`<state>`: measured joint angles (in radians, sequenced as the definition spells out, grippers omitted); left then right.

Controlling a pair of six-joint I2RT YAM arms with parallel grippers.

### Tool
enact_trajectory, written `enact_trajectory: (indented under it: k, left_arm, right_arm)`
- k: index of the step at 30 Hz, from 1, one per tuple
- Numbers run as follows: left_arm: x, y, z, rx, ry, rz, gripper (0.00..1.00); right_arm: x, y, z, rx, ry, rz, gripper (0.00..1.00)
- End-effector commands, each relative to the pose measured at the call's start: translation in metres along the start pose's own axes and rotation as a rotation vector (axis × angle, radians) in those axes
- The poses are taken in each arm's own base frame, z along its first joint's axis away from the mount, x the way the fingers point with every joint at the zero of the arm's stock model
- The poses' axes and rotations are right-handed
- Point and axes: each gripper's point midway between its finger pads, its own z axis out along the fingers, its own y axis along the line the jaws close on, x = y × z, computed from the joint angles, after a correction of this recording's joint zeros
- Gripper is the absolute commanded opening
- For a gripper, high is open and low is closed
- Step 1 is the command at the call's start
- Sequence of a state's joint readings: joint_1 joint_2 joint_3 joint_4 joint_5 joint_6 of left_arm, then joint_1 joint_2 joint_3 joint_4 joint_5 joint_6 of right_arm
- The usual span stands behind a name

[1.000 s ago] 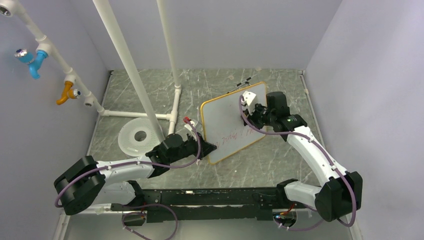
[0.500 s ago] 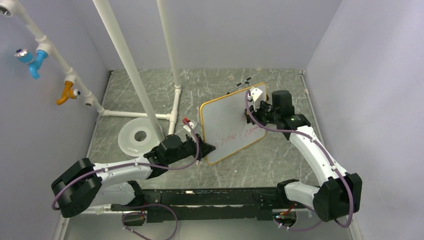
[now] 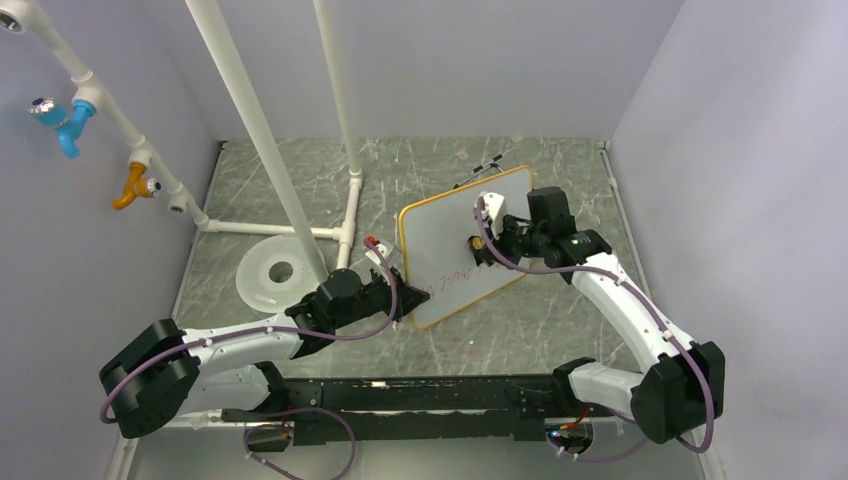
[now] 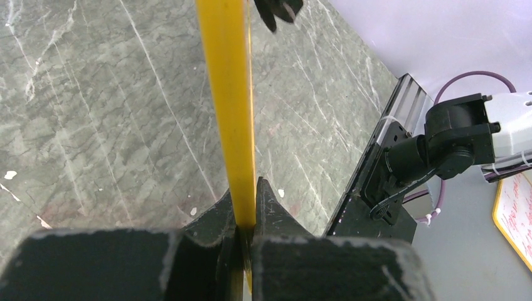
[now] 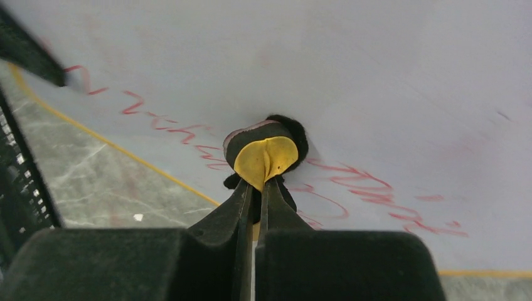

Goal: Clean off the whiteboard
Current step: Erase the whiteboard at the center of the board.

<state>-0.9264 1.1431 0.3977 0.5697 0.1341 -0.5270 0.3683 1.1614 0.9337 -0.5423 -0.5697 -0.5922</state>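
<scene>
The whiteboard (image 3: 440,235), white with a thin orange-yellow frame, stands tilted at mid-table, with red scrawl (image 3: 456,276) along its lower part. My left gripper (image 3: 414,297) is shut on the board's near-left frame edge (image 4: 229,94); in the left wrist view its jaws (image 4: 244,202) pinch the yellow strip. My right gripper (image 3: 481,246) is shut on a small yellow-and-black eraser pad (image 5: 266,152). The pad is pressed against the board face (image 5: 376,69), right on the line of red writing (image 5: 351,183).
A round white disc (image 3: 274,272) lies at the left beside a white pipe frame (image 3: 350,200). The red-tipped camera mount of my left gripper is just left of the board, and a thin stand leg with black parts shows behind it. Blue and orange fittings (image 3: 70,125) hang on the left wall.
My right gripper swept the eraser toward the board's upper right, then back left and down onto the red line. The left gripper kept its hold on the frame.
</scene>
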Motion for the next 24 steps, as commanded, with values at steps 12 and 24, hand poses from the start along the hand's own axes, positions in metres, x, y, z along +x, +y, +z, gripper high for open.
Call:
enact_trajectory:
  k: [12,24]
  left_arm:
    - [-0.027,-0.032,-0.001,0.142,-0.085,0.084,0.0]
    - [-0.026,-0.032,-0.002,0.144,-0.086,0.084,0.0]
  right_arm:
    - [0.013,-0.01,0.008,0.017,0.025,0.001,0.0]
    - [0.021,-0.064,-0.012,0.277,0.041,0.095,0.0]
